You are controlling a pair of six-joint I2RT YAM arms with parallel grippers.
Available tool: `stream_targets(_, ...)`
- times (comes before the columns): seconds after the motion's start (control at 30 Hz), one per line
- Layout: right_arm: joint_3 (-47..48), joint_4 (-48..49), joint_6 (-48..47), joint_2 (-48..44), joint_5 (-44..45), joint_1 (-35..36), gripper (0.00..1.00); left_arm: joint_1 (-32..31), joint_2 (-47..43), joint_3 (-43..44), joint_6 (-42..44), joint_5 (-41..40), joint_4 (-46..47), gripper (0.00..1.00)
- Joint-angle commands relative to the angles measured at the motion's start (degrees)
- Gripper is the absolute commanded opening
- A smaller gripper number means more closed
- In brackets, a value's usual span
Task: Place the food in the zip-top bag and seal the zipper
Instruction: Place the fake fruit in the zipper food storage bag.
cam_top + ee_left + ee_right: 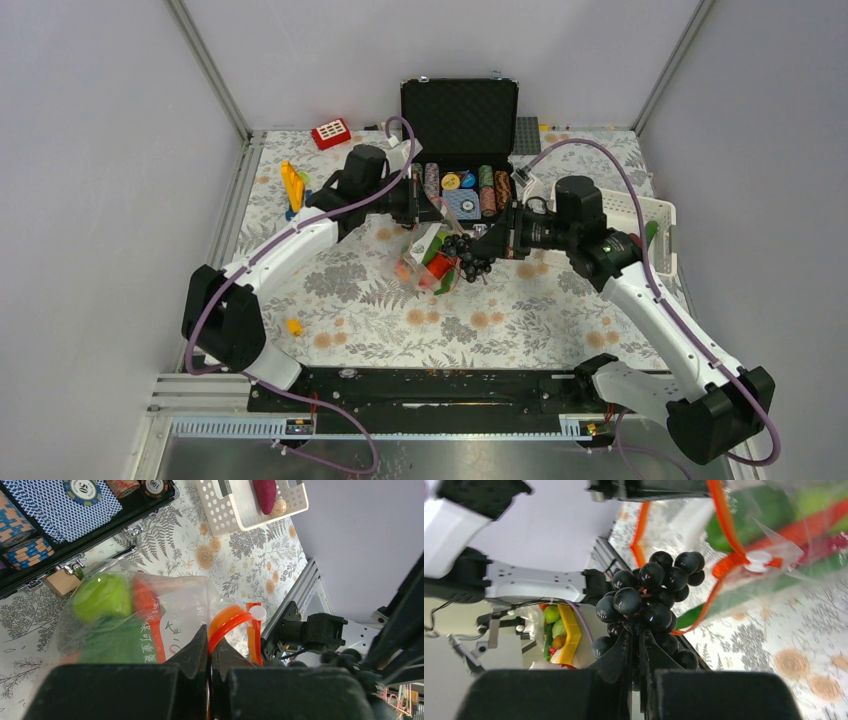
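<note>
The left gripper is pinching the zipper of the zip-top bag in the middle, already holding green food. The right gripper is squeezing dark grapes beside its mouth. Magenta food is lying in the far-right basket; sealing is not done.

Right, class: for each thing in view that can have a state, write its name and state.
zip-top bag, mouth open, food inside
zipper, unsealed
left end effector, shut on the zipper
right end effector, shut on the grape bunch
grape bunch, held at the bag's mouth
poker chip case, lid open
</note>
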Motion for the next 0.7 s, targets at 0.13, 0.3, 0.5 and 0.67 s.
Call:
stream_targets(0.13,8.6,-16.4,0.2,5.6,27.6,9.8,0.0,-2.4,-5.4,0.6,-0.2,-3.0,1.1,0.0)
stream_targets(0.3,8.5,-14.7,8.7,6.7,48.9,16.1,0.0,-4.3,-7.1,0.6,-0.3,-4.4,0.4,0.0)
stream_targets(0.5,2.8,1.0,15.1,9.8,57.4,20.4,0.0,-5.8,-7.7,0.9,-1.5,-2.0,-0.2,0.0)
stream_targets(0.67,1.5,4.3,15.4,13.9,65.3,22.3,0.0,-7.2,-8.3,0.5,-3.2,-1.2,-0.2,0.0)
